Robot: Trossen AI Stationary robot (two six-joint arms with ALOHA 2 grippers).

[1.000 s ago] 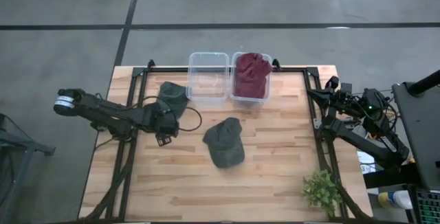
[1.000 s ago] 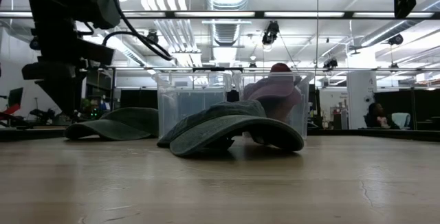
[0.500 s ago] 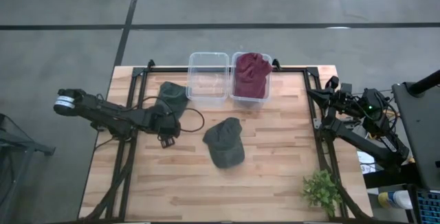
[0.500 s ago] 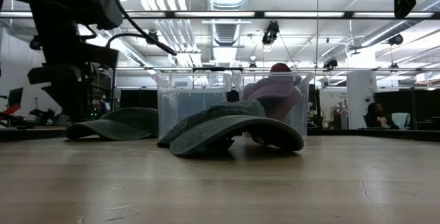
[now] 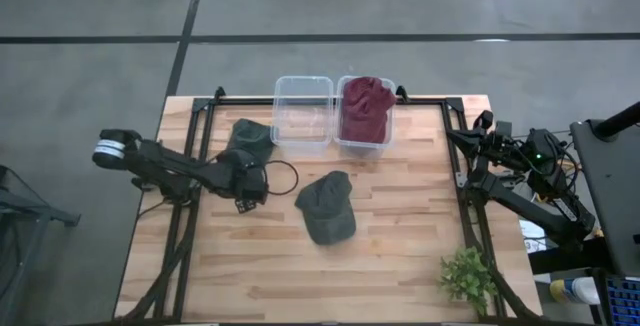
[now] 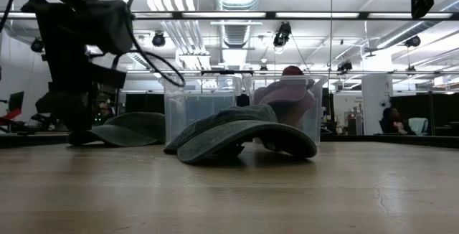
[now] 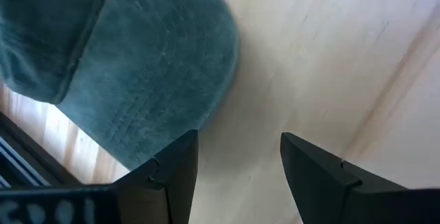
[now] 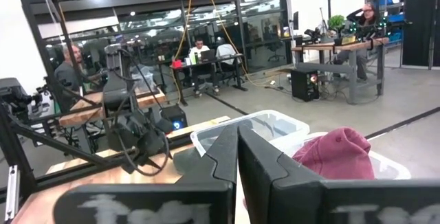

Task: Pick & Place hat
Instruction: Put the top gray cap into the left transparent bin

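Note:
Two green caps lie crown up on the wooden table. One is at the far left [image 5: 250, 138] [image 6: 125, 128]; the other is in the middle [image 5: 327, 208] [image 6: 240, 133]. My left gripper [image 5: 246, 184] [image 6: 75, 135] points down, open and empty, just on the near side of the left cap. In its wrist view [image 7: 239, 162] the fingers stand over bare wood beside the cap's brim [image 7: 151, 66]. My right gripper [image 5: 462, 141] [image 8: 238, 148] is shut and empty, raised at the table's right edge.
Two clear bins stand at the far edge. The left one [image 5: 280, 116] is empty; the right one [image 5: 388, 131] holds a maroon hat [image 5: 365, 108] [image 6: 287, 94]. A small green plant [image 5: 467, 276] stands at the near right corner. Bare wood lies along the near side.
My left gripper has gone down toward the table and a little toward the right edge, ending close beside the left cap. Both caps have stayed where they were.

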